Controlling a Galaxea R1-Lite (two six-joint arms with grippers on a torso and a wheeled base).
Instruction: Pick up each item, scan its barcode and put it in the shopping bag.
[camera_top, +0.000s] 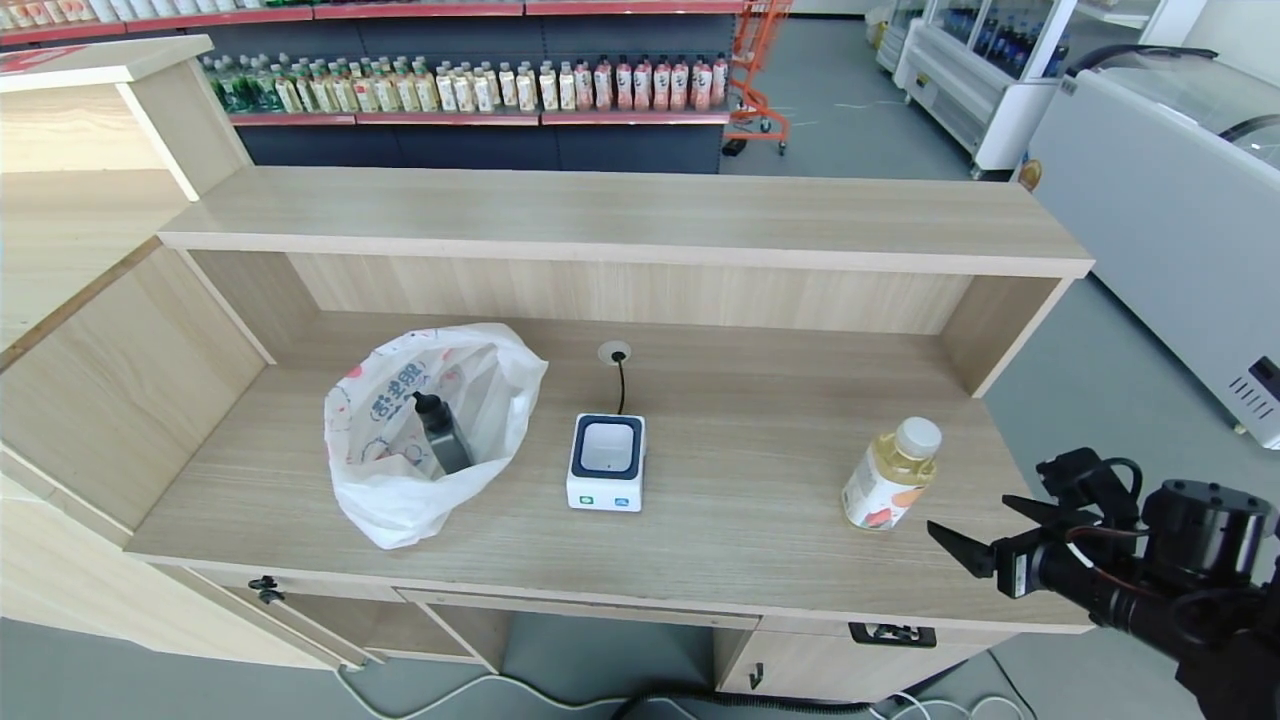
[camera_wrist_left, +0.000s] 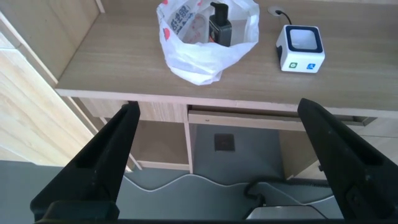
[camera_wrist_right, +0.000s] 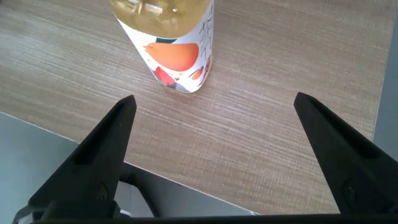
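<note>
A juice bottle (camera_top: 893, 475) with a white cap and a fruit label stands upright at the right end of the wooden counter (camera_top: 740, 520). My right gripper (camera_top: 975, 522) hovers open just right of it and nearer the front edge. In the right wrist view the bottle (camera_wrist_right: 177, 43) stands just beyond the open fingers (camera_wrist_right: 214, 102), untouched. The white shopping bag (camera_top: 430, 440) sits open on the left with a dark bottle (camera_top: 440, 432) inside. A white barcode scanner (camera_top: 606, 460) lies at mid-counter. My left gripper (camera_wrist_left: 219, 109) hangs open and empty, raised before the counter, facing the bag (camera_wrist_left: 199, 43) and scanner (camera_wrist_left: 300, 48).
The counter has a raised back shelf (camera_top: 620, 215) and side walls (camera_top: 1005, 325) around the work surface. A black cable (camera_top: 620, 385) runs from the scanner to a hole at the back. Freezers (camera_top: 1170, 200) stand to the right, drink shelves behind.
</note>
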